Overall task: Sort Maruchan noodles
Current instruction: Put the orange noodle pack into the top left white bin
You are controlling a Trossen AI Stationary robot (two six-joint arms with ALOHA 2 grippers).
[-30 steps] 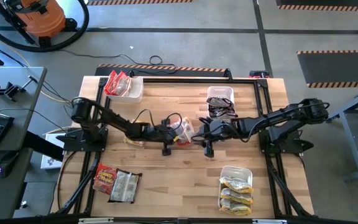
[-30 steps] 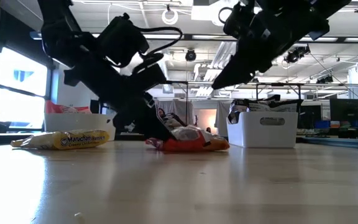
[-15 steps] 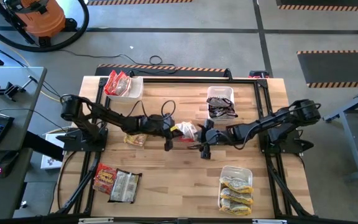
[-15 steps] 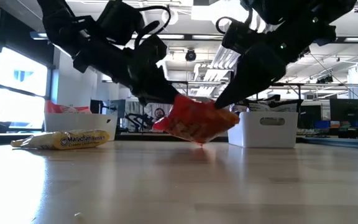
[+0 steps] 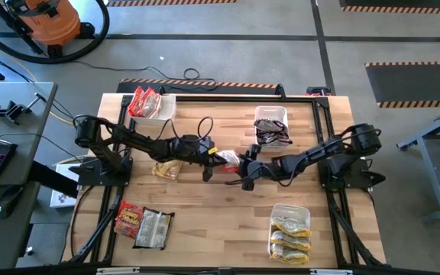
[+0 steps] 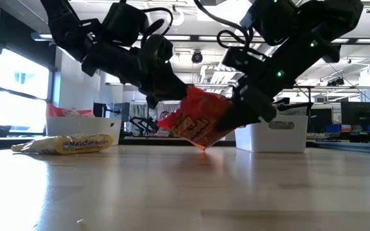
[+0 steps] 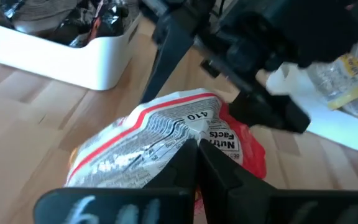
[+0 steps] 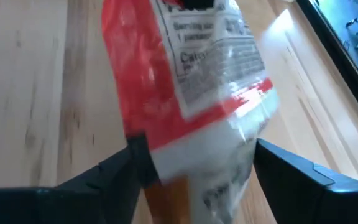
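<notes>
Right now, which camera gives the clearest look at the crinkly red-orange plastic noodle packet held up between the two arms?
The low view: the red-orange packet hangs clear of the table, whole. The left wrist view shows only its printed back, the right wrist view a blurred close-up, and the high view just a sliver.

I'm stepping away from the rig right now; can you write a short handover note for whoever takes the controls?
Left gripper: shut on a red-orange crinkly plastic noodle packet, held above mid-table.
Right gripper: open, its fingers on either side of that packet, not clamped.
Done: red-orange packets lie in the far-left white plastic bin, dark brown-silver ones in the far-right white bin, yellow-white ones in the near-right white bin.
Left: the held packet; a yellow-white packet on the wooden table; a red-orange packet and a silver packet at the near-left corner.
</notes>
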